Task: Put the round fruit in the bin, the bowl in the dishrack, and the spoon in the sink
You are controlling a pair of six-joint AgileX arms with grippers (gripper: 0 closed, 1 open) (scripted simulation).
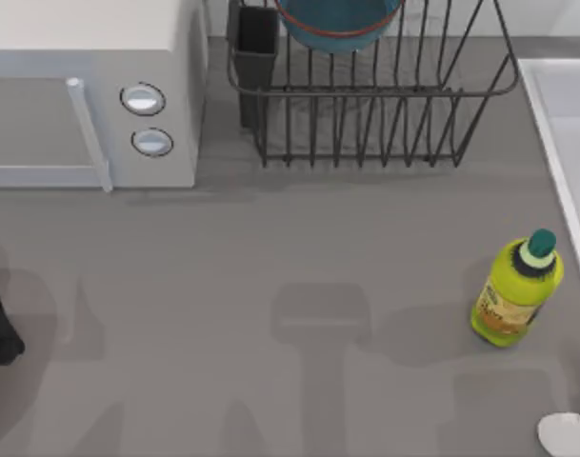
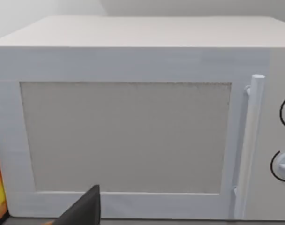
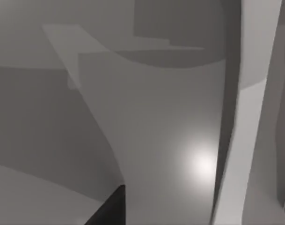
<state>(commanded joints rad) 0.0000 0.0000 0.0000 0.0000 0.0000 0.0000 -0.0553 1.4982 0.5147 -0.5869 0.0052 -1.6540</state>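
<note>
Nearest the lens, at the grey table's front right corner, the small plain white spoon looks light, stiff and slippery, best pinched across its handle; whether either hand is clenched I cannot tell.

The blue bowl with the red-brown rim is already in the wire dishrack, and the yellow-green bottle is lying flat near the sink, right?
Not quite. The top view shows the yellow-green bottle standing upright near the pale sink. The blue bowl with the red-brown rim is in the dark wire dishrack.
</note>
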